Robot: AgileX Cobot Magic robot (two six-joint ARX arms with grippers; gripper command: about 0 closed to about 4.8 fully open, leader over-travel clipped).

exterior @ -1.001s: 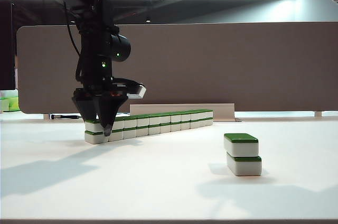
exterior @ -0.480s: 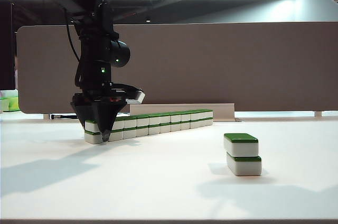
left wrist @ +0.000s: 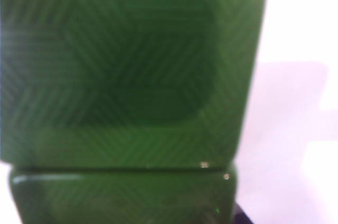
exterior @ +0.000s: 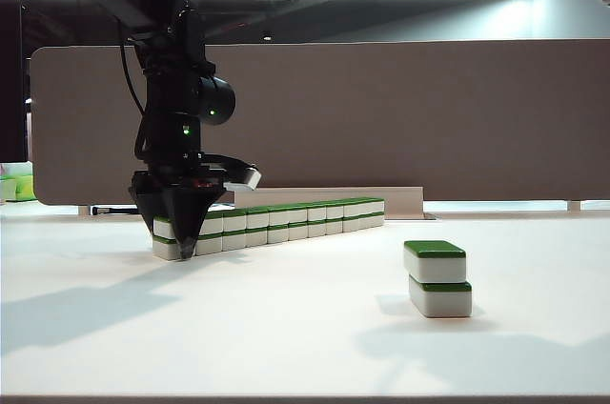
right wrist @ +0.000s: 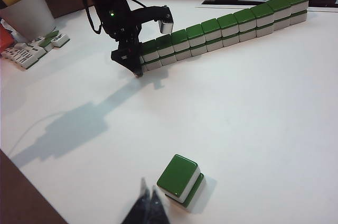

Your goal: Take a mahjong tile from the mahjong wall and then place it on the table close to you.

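While I watch from the exterior camera, the left gripper (exterior: pixel 187 250) hangs point-down over the near end of the mahjong wall (exterior: pixel 276 221), its dark fingers straddling the end stack at about 9 o'clock in that view. Whether those fingers are pinching the top tile or merely flanking it I cannot tell — the tips stand apart, with the end stack showing between them. My left wrist camera is no help: it is filled with the green back of one tile (left wrist: pixel 127 71) and the edge of a neighbouring one, blurred and very close, with bare white table (left wrist: pixel 296 39) beside them.

From the right wrist camera the wall runs from roughly 11 o'clock up toward 1 o'clock, two tiers high, green tops over white. The right gripper (right wrist: pixel 148 208) sits low at 6 o'clock there, its two dark fingertips pressed together on nothing. Just beside it, toward 5 o'clock, stands a short two-high stack (right wrist: pixel 181 179), slightly askew, well apart from the wall. Loose tiles (right wrist: pixel 29 54) and a white cup (right wrist: pixel 29 12) lie at 10 o'clock.
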